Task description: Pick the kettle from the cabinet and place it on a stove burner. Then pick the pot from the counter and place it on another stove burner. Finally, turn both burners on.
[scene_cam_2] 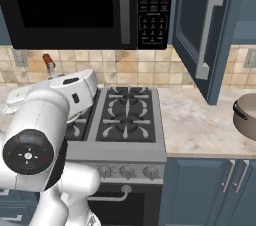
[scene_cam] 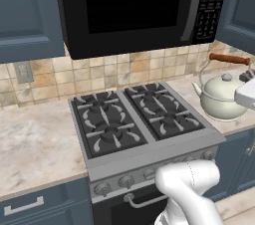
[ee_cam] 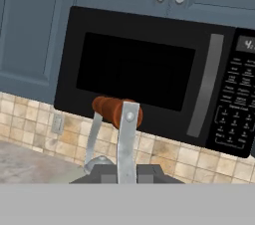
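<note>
Starting at the left of the left base view, there's the marbled counter [scene_cam: 35,144], then the stove [scene_cam: 139,119] sitting under the black microwave [scene_cam: 139,5]. All four stove burners [scene_cam: 102,114] are bare. Past the stove's right edge, the kettle [scene_cam: 221,94] is up by the white wrist, with its brown handle bar at the top; I can't tell if it's touching the counter or hanging just above it.

In the hand view, the gripper [ee_cam: 119,171] is pinched tight on the kettle's wire handle, just under the wooden bar, with the microwave behind it.

Over in the right base view, the cabinet [scene_cam_2: 202,30] door is swung open, right of the microwave. The pot [scene_cam_2: 246,115] sits on the counter at the far right edge, well apart from the stove.
</note>
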Tool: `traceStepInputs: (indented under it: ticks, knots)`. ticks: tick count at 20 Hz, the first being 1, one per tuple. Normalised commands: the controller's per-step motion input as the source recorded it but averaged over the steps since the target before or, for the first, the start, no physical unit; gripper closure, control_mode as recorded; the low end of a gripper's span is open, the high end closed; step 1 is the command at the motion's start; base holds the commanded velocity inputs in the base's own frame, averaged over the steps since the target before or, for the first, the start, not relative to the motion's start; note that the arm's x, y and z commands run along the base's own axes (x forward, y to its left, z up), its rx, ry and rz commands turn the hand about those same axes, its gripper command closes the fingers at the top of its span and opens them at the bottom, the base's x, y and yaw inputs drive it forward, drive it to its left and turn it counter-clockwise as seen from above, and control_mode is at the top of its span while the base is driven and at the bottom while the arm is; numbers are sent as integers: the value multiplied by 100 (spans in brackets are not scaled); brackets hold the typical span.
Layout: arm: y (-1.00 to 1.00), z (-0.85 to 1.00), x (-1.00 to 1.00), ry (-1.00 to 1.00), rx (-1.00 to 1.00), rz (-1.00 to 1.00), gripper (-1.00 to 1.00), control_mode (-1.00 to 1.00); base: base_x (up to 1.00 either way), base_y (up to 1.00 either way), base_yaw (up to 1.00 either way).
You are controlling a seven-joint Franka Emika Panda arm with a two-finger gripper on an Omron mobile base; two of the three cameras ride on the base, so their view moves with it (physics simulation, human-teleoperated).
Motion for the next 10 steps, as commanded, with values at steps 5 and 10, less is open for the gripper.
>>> traceStepInputs:
  ticks: [5, 10]
  knots:
    - [0, -28, 52, -1, 0, 0, 100, -100, 0, 0, 0]
    - [0, -25, 34, 0, 0, 2, 100, -100, 0, 0, 0]
